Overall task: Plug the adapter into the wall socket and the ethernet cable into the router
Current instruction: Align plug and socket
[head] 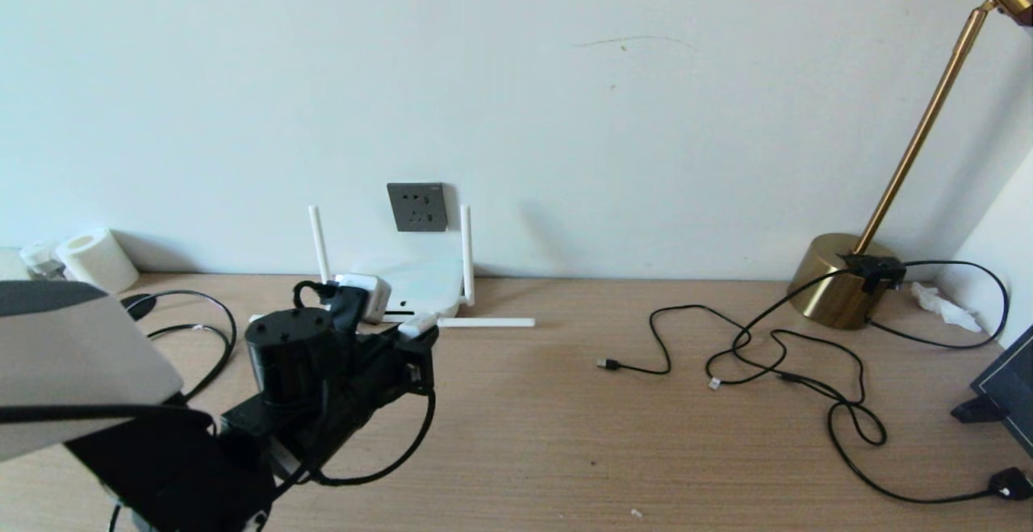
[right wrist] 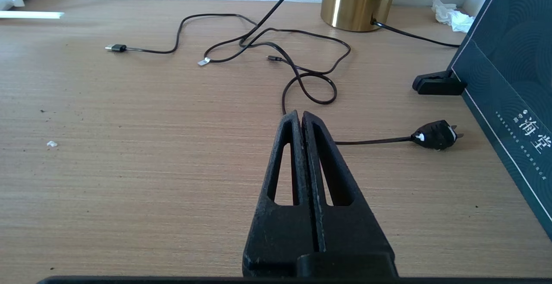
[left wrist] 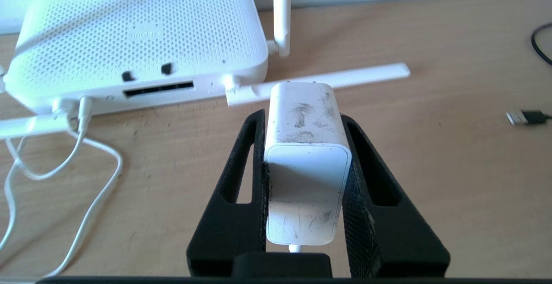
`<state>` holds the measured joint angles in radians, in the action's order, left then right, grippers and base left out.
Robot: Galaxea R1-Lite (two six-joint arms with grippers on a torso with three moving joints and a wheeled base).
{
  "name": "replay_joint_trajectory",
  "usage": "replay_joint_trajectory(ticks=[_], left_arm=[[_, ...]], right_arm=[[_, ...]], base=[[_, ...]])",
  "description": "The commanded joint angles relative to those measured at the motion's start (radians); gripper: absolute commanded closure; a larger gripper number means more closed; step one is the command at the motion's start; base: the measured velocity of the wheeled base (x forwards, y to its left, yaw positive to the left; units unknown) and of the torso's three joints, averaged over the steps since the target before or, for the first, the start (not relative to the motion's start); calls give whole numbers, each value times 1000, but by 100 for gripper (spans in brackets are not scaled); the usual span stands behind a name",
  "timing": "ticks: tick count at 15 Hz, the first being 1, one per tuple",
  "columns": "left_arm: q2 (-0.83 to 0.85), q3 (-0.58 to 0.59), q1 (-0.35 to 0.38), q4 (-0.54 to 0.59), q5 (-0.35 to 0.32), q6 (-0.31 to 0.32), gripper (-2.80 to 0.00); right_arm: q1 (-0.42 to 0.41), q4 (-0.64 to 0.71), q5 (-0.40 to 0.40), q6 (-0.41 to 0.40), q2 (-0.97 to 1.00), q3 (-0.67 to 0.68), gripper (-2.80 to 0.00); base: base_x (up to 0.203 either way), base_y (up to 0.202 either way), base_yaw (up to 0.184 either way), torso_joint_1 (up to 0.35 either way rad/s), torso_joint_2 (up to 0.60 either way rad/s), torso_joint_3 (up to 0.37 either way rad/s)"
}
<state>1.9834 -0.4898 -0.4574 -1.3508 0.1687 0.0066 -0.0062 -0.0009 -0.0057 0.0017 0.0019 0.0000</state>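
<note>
Adapter clamped in left hand, near router.

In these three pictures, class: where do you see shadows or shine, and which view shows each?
Head view: the wall socket and brass lamp cast soft shadows on the wall. Left wrist view: the adapter, clamped in the left gripper, has a shaded near face. Right wrist view: bright streak on the lamp's base; the shut right gripper is matt.

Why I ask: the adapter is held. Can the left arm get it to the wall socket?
Probably yes: the left gripper grips the adapter, and only the router lies below the wall socket.
</note>
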Motion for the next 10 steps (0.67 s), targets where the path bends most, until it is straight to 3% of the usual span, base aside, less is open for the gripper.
replay_joint_trajectory(ticks=[1, 4, 10], left_arm=[[49, -22, 0, -35, 2, 0, 0], [111, -72, 3, -133, 35, 5, 0], [86, -55, 65, -179, 47, 16, 0]], right_arm=[[0, -1, 0, 0, 0, 0, 0], [0, -1, 0, 0, 0, 0, 0], [1, -1, 0, 0, 0, 0, 0]], base=[[0, 0, 0, 0, 0, 0], [0, 0, 0, 0, 0, 0], [0, 0, 0, 0, 0, 0]])
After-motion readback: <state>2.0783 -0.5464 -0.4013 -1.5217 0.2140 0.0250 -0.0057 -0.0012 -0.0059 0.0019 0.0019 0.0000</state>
